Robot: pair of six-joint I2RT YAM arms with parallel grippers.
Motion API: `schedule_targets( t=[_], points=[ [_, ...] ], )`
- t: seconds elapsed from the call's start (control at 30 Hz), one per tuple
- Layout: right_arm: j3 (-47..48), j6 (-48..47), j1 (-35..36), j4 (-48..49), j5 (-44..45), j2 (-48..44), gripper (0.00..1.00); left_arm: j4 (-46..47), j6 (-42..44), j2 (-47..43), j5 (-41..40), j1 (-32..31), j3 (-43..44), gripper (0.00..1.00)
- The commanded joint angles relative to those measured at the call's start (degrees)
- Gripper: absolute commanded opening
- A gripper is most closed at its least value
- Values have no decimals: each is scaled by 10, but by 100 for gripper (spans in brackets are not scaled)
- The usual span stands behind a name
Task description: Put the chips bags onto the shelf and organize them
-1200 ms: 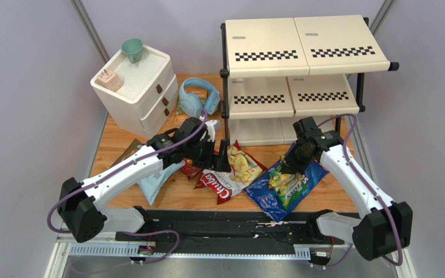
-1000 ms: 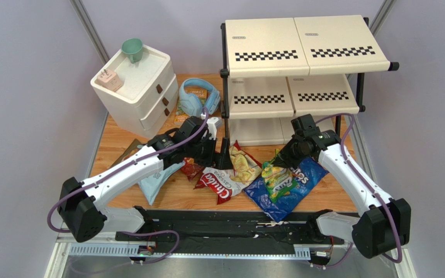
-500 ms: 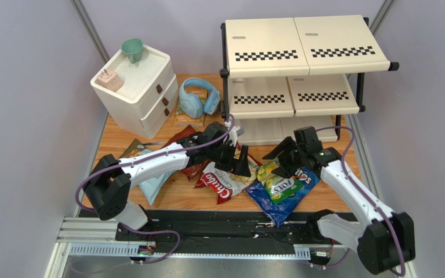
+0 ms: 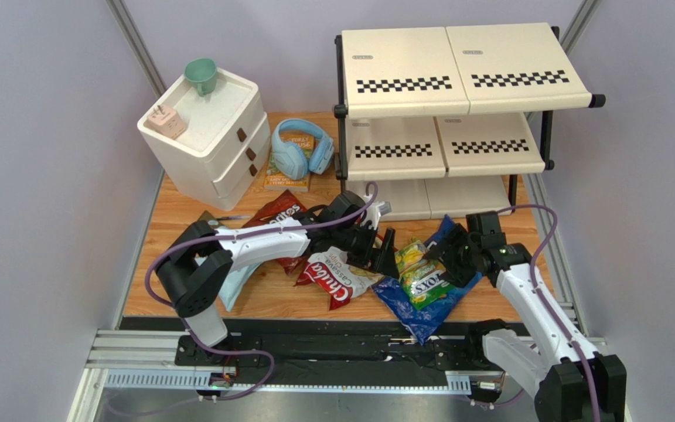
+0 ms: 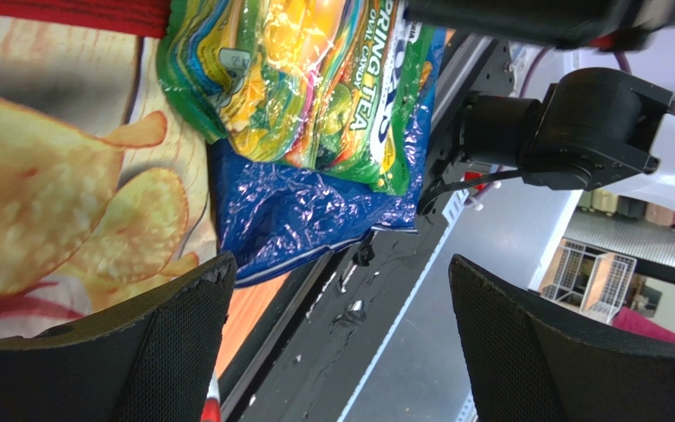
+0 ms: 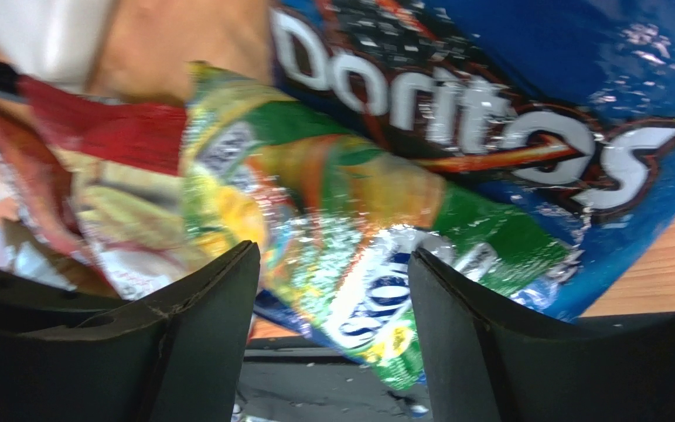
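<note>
The cream shelf (image 4: 455, 79) stands at the back right, its boards bare. In front of it the small green-yellow bag (image 4: 420, 274) (image 5: 315, 79) (image 6: 341, 211) lies on the blue Doritos bag (image 4: 420, 308) (image 6: 508, 114) (image 5: 306, 211). My right gripper (image 4: 449, 261) (image 6: 332, 255) hangs open just right of the green-yellow bag, holding nothing. My left gripper (image 4: 383, 252) (image 5: 339, 264) is wide open over the right edge of the white-and-red bag (image 4: 337, 280) (image 5: 50, 202). The red Doritos bag (image 4: 278, 211) and the pale-blue bag (image 4: 234, 283) lie under the left arm.
A white three-drawer cabinet (image 4: 205, 132) at the back left carries a green cup (image 4: 201, 75) and a small pink item (image 4: 166, 120). Blue headphones (image 4: 301, 149) rest on an orange book (image 4: 286, 180). A black rail (image 4: 341, 347) runs along the table's near edge.
The right gripper opened and let go of the green-yellow bag, which now lies on the blue bag, and came lower. The left arm swung right toward that bag.
</note>
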Motion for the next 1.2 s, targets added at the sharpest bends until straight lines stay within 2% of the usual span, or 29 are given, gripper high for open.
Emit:
schedule_targets(
  t=[0.0, 0.27, 0.4, 0.6, 0.67, 0.83, 0.9, 1.03, 1.17],
  points=[
    [-33, -30, -2, 36, 19, -26, 66, 79, -34, 11, 25, -3, 11, 95],
    [-91, -4, -2, 43, -62, -42, 60, 137, -57, 60, 36, -2, -8, 94],
    [-116, 65, -2, 34, -97, -91, 59, 146, -66, 91, 34, -2, 14, 94],
    [-166, 159, -2, 37, -135, -179, 54, 183, -83, 94, 20, -2, 2, 93],
    [-179, 180, -2, 39, -141, -196, 53, 222, -90, 98, 20, -2, -10, 94],
    [-128, 158, -2, -12, -98, -239, 52, 246, -108, 107, 21, 0, -12, 93],
    [-97, 138, -2, -15, -83, -238, 49, 252, -114, 109, 21, 0, -17, 93],
    [-36, 79, -3, -31, -76, -167, 44, 279, -128, 121, 20, 0, -26, 93],
    [25, -1, -4, -64, 6, -107, 44, 309, -149, 143, 31, 0, -29, 93]
  ],
)
